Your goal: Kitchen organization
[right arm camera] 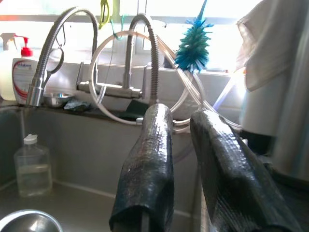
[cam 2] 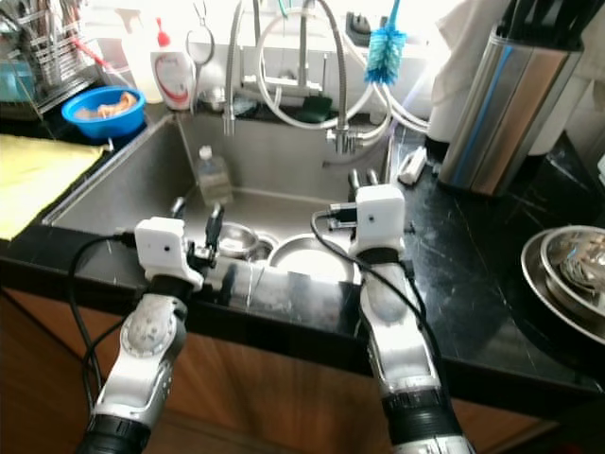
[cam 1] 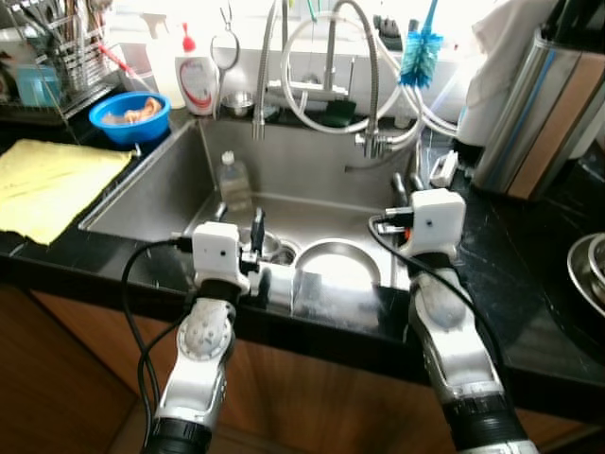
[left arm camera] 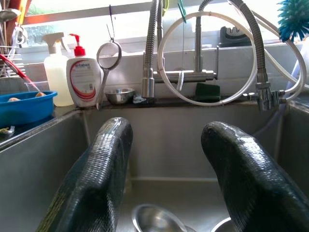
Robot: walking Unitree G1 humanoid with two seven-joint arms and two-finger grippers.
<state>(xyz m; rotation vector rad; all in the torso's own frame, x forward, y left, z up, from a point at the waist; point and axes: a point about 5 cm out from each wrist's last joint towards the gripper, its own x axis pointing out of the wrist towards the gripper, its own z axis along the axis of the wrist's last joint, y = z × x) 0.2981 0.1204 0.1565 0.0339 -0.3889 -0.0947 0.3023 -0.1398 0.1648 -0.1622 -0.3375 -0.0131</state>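
Over the sink, left gripper hangs above its front edge, jaws spread and empty, right gripper at its right rim, fingers slightly parted, holding nothing.

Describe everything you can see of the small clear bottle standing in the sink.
The bottle is small, squarish and see-through, apparently plastic, with a white cap that is on. Clear liquid fills roughly its lower half. It stands upright on the floor of the steel sink, at the back, close against the rear wall and below the spring-necked tap. Nothing grips it; both hands are nearer the front edge.
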